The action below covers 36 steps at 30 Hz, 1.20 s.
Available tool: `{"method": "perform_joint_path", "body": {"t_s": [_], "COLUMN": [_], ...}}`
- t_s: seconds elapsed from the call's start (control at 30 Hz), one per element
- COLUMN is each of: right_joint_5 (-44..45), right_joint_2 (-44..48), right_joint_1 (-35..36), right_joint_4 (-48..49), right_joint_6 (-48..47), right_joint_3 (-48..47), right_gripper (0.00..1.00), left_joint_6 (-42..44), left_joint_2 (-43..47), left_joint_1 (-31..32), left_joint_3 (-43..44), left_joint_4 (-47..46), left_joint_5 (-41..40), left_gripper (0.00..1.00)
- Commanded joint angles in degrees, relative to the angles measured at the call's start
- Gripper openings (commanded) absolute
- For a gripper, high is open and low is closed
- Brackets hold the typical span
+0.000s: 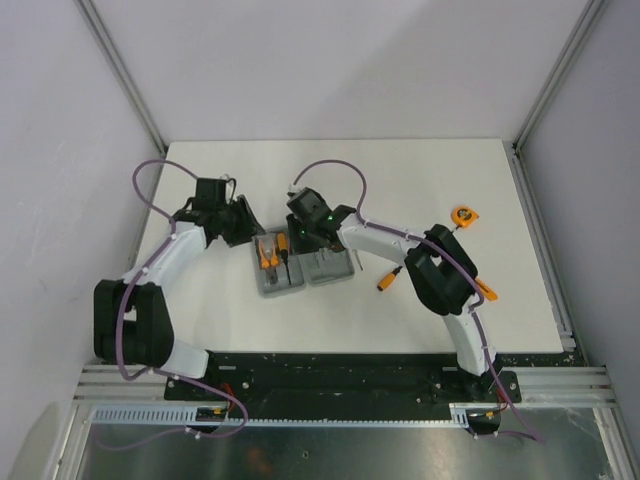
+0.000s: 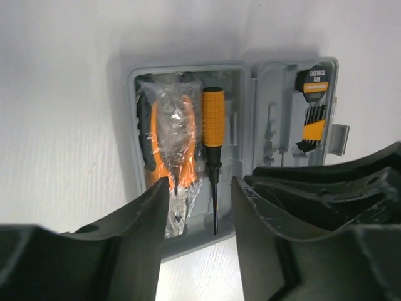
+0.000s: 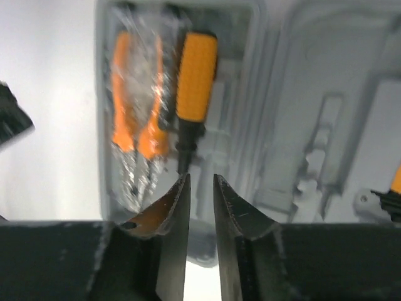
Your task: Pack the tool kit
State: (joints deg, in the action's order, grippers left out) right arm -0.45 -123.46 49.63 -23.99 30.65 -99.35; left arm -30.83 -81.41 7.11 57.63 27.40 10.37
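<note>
The grey tool kit case lies open in the middle of the table. Its left half holds plastic-wrapped orange pliers and an orange-handled screwdriver; its right half holds black hex keys under an "Electrical Tape" label. My left gripper is open and empty, just off the case's edge, by its far left corner. My right gripper hovers over the case near the screwdriver, its jaws a narrow gap apart with nothing between them. In the top view both grippers, left and right, sit at the case's far side.
An orange tape measure lies at the right back. An orange-handled tool lies right of the case, and another shows beside the right arm's elbow. The right arm's black gripper fills the right of the left wrist view.
</note>
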Motion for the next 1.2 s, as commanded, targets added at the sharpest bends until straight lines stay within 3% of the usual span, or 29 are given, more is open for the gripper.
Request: {"method": "perform_joint_path", "body": {"t_s": [0.0,0.17,0.57,0.77,0.9,1.17], "right_joint_5": [-3.78,-5.27,-7.50,-9.33,-10.20,-10.17], "right_joint_2": [5.00,6.18,6.85,5.50,4.23,1.43], "right_joint_1": [0.14,0.60,1.49,2.24,2.31,2.30], "right_joint_4": [3.63,4.83,5.78,5.68,4.72,2.29], "right_joint_6": [-1.88,-2.39,-2.99,-3.86,-4.58,-4.34], "right_joint_3": [5.70,9.09,10.03,9.59,8.87,7.83], "right_gripper": [0.21,0.12,0.24,0.24,0.24,0.16], "left_joint_6": [-1.12,-2.27,-2.85,-4.37,-4.57,-4.55], "left_joint_2": [-4.68,-11.21,-19.92,-23.17,-24.61,-25.77], "left_joint_1": [1.60,3.10,4.32,4.89,5.02,5.08], "left_joint_3": [3.76,5.96,9.40,11.02,11.20,11.24], "left_joint_4": [-4.43,-6.94,-8.27,-8.41,-8.40,-8.35], "left_joint_5": [6.09,7.55,7.64,7.40,5.99,4.35], "left_gripper": [0.43,0.35,0.34,0.33,0.27,0.24]}}
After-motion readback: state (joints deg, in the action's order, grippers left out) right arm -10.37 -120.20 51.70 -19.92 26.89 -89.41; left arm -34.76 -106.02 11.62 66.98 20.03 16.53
